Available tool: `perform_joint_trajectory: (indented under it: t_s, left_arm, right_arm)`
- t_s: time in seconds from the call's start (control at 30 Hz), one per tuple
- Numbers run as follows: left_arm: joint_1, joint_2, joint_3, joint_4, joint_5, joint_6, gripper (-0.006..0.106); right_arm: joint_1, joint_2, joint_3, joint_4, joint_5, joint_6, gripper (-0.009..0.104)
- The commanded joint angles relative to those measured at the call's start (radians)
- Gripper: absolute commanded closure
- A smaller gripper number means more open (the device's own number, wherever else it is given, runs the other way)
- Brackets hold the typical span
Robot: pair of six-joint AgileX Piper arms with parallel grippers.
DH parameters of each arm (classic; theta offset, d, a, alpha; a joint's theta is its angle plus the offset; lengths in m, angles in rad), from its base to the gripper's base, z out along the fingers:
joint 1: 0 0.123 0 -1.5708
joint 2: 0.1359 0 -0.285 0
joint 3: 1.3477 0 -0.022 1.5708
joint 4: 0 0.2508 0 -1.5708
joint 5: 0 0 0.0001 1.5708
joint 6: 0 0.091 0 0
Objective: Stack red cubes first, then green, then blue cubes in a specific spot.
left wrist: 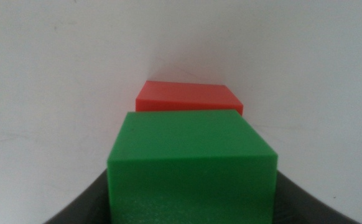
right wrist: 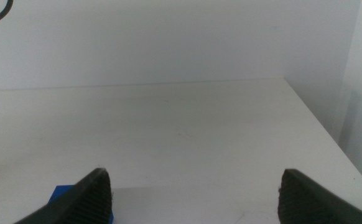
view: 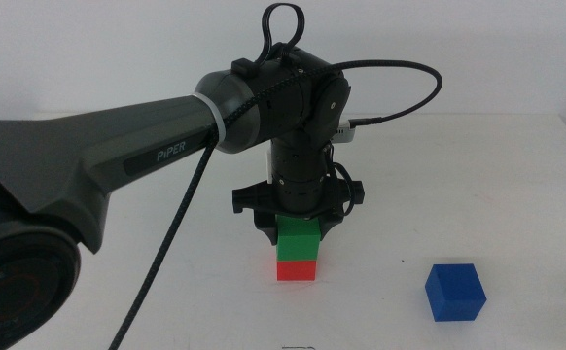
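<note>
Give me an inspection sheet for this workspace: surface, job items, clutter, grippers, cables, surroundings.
Surface: plain white table.
Job's things: green cube on red cube; blue cube apart, alone on the table.
Clutter: nothing seen.
Grippers: left gripper shut on the green cube at the stack; right gripper open, waiting above the table near the blue cube.
Cables: black cable along the left arm, looping over its wrist.
Surroundings: white wall.
</note>
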Motion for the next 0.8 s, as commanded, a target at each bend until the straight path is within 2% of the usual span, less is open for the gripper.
perform_joint_trajectory:
  t_s: [0.0,0.57,0.77]
  left_arm:
    - [-0.005,-0.048,-0.025,0.011,0.002,-0.002,0.053]
    - [-0.005,-0.048,-0.026,0.022,0.002,0.045,0.015]
    - [-0.005,-0.064,-0.027,0.019,0.002,0.090,0.009]
  right_arm:
    - [0.003,-0.016,-0.024,-0.012,-0.073,-0.013,0.023]
    - [0.003,-0.016,-0.024,-0.012,-0.073,-0.013,0.023]
    - [0.003,-0.016,-0.024,-0.012,-0.073,-0.013,0.023]
